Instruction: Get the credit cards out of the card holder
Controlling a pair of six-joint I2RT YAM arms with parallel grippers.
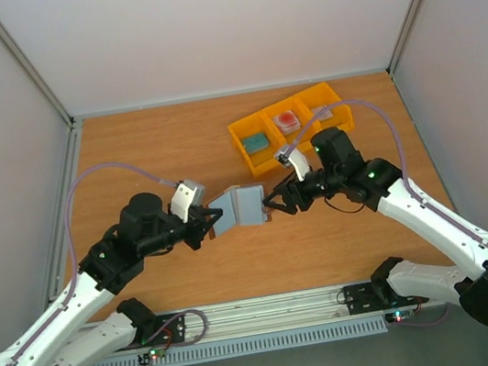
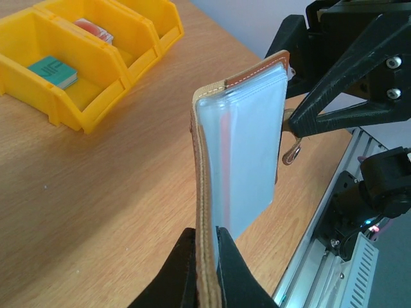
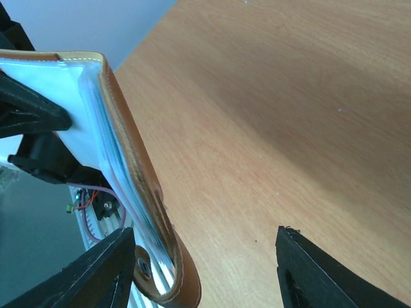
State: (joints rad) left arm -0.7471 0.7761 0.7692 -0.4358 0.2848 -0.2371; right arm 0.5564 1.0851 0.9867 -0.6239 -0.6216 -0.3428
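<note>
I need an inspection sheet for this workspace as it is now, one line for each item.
Surface: wooden table, light brown.
Job's things: card holder held up off the table; a thin pink stripe shows through its clear sleeves.
Clutter: yellow bin holding a teal item and a red-and-pale item, perhaps a card.
Grippers: left gripper shut on the card holder; right gripper open beside it.
Cables: purple cables loop over both arms.
Surroundings: pale walls, metal rail at the near edge.
</note>
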